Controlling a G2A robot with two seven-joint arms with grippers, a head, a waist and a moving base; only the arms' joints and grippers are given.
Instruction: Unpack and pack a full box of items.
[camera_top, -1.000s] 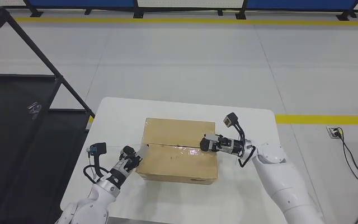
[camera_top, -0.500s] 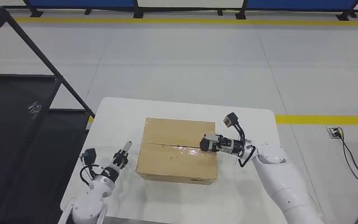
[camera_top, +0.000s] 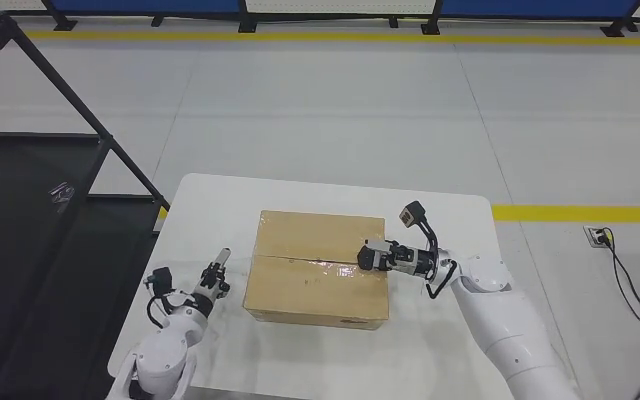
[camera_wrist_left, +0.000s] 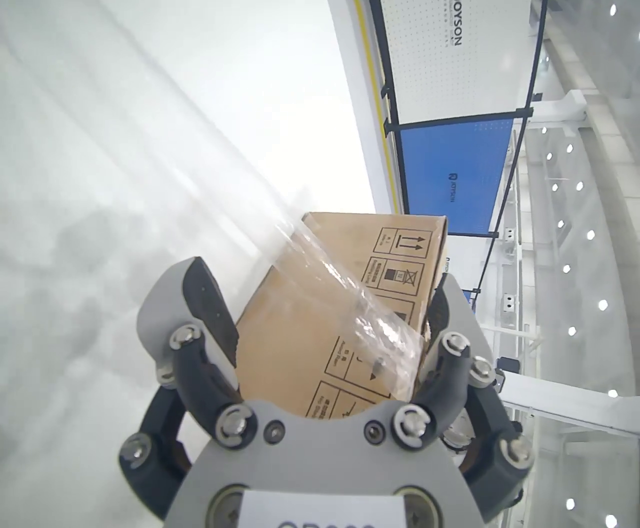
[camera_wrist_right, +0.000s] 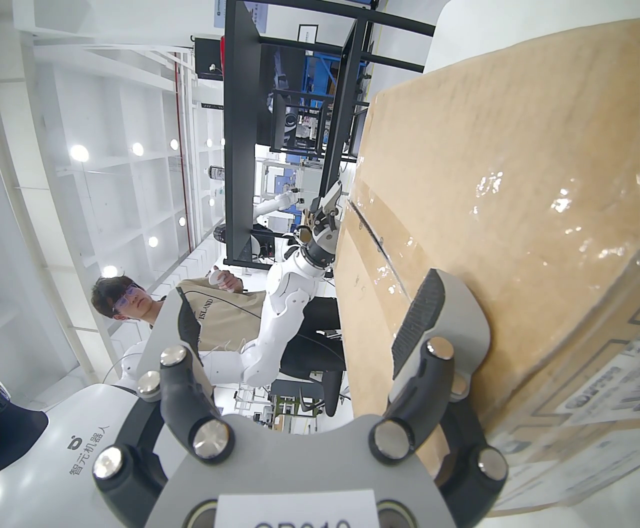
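My left gripper (camera_top: 217, 270) is spread wide and holds nothing. The closed cardboard box (camera_top: 315, 285) sits just ahead of its fingertips, not touching them. My right gripper (camera_top: 371, 256) is also open and empty, over the box's taped seam, with one finger (camera_wrist_right: 420, 315) close against the top.

Box (camera_top: 317, 285) shut (taped, seemingly); right tool (camera_top: 364, 258) at seam (camera_top: 300, 260).

You can't see inside the taped box (camera_top: 318, 280); beyond your right pincer (camera_wrist_right: 307, 290) it's cut off at the edge.
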